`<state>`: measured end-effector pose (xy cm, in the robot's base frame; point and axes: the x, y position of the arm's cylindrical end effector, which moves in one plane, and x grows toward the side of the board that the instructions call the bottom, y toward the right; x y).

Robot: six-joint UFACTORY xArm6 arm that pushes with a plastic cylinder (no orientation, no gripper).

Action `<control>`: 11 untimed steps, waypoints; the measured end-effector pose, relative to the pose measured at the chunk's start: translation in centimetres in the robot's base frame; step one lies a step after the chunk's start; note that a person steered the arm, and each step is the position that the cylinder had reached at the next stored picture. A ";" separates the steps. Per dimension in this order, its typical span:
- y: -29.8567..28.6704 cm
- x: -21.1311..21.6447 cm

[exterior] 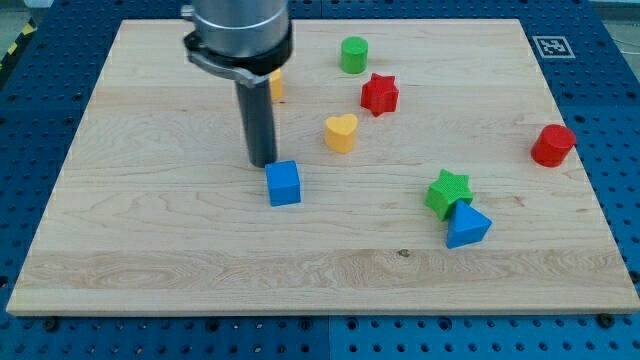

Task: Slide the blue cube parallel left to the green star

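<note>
The blue cube [284, 183] sits on the wooden board [150, 230], a little left of the board's middle. The green star [448, 192] lies to the view's right of it, at about the same height in the view. A blue triangular block [467, 225] touches the star's lower right side. My tip [263, 163] is just above and left of the blue cube, close to its upper left corner; I cannot tell whether it touches.
A yellow heart [341, 132] lies up and right of the cube. A red star [379, 94] and a green cylinder [353, 55] are near the view's top. A red cylinder [552, 145] is at the right. A yellow block [276, 84] peeks from behind the arm.
</note>
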<state>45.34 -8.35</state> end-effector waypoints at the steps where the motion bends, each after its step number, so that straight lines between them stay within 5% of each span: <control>1: -1.4 1.5; 5: 3.1 5.8; 11: 6.8 5.4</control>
